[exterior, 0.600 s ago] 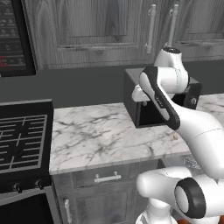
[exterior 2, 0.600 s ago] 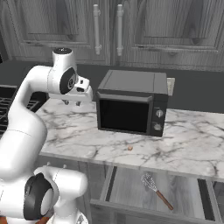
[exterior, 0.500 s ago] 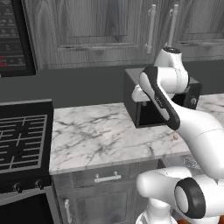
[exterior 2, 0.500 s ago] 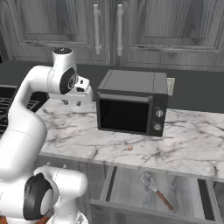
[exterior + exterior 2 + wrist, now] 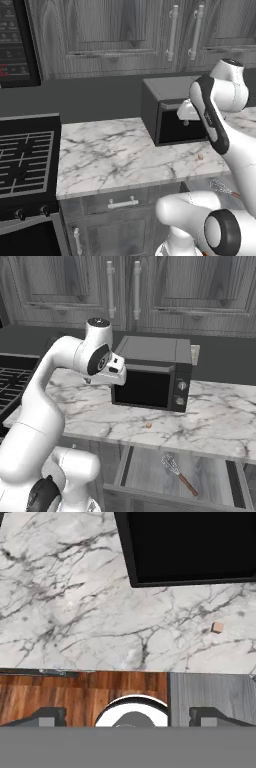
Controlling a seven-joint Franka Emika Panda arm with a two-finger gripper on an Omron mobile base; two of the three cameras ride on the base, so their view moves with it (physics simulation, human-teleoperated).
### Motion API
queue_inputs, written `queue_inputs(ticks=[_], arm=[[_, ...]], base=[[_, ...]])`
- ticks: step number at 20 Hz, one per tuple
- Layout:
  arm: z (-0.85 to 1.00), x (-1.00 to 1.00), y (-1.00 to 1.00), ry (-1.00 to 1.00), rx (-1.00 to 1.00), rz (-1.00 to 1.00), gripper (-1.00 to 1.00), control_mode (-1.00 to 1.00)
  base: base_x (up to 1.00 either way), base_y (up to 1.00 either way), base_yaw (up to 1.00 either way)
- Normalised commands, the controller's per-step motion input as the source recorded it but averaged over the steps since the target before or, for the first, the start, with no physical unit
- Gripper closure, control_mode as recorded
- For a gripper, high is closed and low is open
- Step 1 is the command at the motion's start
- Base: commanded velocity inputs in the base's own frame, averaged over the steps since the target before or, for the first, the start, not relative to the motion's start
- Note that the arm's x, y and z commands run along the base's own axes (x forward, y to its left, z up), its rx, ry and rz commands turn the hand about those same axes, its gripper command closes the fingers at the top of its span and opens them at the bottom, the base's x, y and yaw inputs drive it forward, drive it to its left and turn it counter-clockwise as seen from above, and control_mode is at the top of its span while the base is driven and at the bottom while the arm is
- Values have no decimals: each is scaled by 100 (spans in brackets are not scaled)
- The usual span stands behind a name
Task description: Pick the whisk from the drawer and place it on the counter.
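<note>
Hovered with gripper (image 5: 128,716) over the counter (image 5: 220,421), in front of the microwave's (image 5: 150,373) left edge, jaws spread wide, nothing between them. Whisk (image 5: 176,475) lay in the open drawer (image 5: 150,466) below the counter edge, wire head toward the counter, handle angled toward the front. Reach step, judged barely begun. Best done by swinging out past the counter edge, then dropping low into the drawer, jaws squared across the thin handle, clear of the drawer front. Compared with half a second back: hand shifted sideways toward the microwave; whisk and drawer unchanged.
</note>
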Motion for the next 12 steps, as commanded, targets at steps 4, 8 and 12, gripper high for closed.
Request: queue_inputs(ticks=[4,8,12], arm=[[-42,-67,-100,9,14,-11,-100,-100],[-52,-61,-100,19,10,-12,-100,-100],[-59,-43,-100,23,3,-13,-100,-100]], base=[[0,0,0],[0,0,0],[0,0,0]])
